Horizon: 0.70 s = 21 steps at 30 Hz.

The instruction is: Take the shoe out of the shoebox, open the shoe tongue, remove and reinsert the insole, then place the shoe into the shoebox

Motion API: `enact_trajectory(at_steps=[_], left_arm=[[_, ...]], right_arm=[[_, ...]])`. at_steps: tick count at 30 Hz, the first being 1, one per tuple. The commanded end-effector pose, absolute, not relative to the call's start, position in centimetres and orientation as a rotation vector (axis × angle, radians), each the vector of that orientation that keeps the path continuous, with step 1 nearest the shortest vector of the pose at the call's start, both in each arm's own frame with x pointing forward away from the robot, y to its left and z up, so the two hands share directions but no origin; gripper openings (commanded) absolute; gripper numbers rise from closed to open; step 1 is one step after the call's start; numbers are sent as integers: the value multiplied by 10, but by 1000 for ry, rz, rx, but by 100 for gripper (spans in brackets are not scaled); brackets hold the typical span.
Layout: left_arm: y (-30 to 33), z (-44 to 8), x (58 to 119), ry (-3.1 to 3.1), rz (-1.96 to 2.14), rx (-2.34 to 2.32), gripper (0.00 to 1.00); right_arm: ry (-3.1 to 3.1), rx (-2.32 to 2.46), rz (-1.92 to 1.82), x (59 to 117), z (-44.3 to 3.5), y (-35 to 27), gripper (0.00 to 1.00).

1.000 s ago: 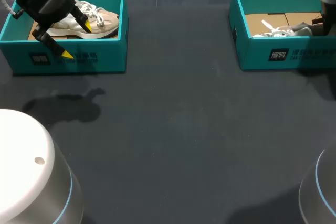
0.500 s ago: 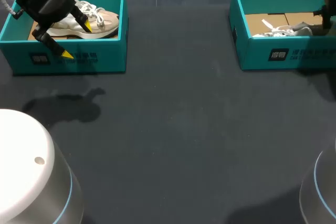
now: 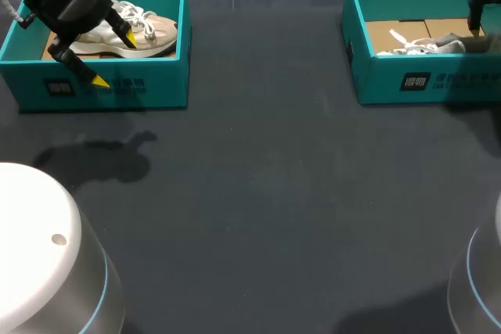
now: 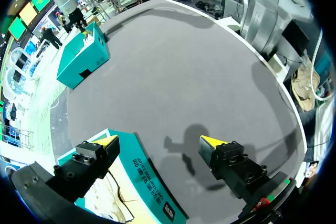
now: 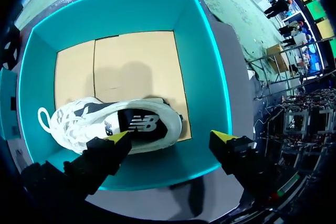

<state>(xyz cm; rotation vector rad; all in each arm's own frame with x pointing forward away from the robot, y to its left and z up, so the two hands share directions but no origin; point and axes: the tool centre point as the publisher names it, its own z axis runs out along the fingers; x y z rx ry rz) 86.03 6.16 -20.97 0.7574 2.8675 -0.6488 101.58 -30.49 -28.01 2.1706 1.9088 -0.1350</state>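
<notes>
Table [image 3: 266,193] gap between left shoebox [image 3: 149,87], right shoebox [image 3: 376,84] (walled)

Matt cardboard shoebox [image 5: 203,77], mesh-cloth shoe [image 5: 79,120]

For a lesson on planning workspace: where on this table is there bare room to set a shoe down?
Bare: the dark tabletop between the left shoebox and right shoebox. Crowded: left shoe in its box by the left pincer; right shoe under the right pincer, cardboard floor bare beside it.

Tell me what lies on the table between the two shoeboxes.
Nothing: in the head view the table between the left shoebox and the right shoebox is bare.
</notes>
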Motion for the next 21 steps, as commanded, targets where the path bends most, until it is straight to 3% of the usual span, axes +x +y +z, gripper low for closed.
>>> enact_trajectory(at_steps=[1, 21], left_arm=[[62, -209, 860, 2868, -646, 759, 100], [62, -209, 860, 2868, -646, 759, 100]], right_arm=[[1899, 2148, -111, 1000, -247, -284, 100], [2004, 2104, -70, 885, -185, -202, 100]])
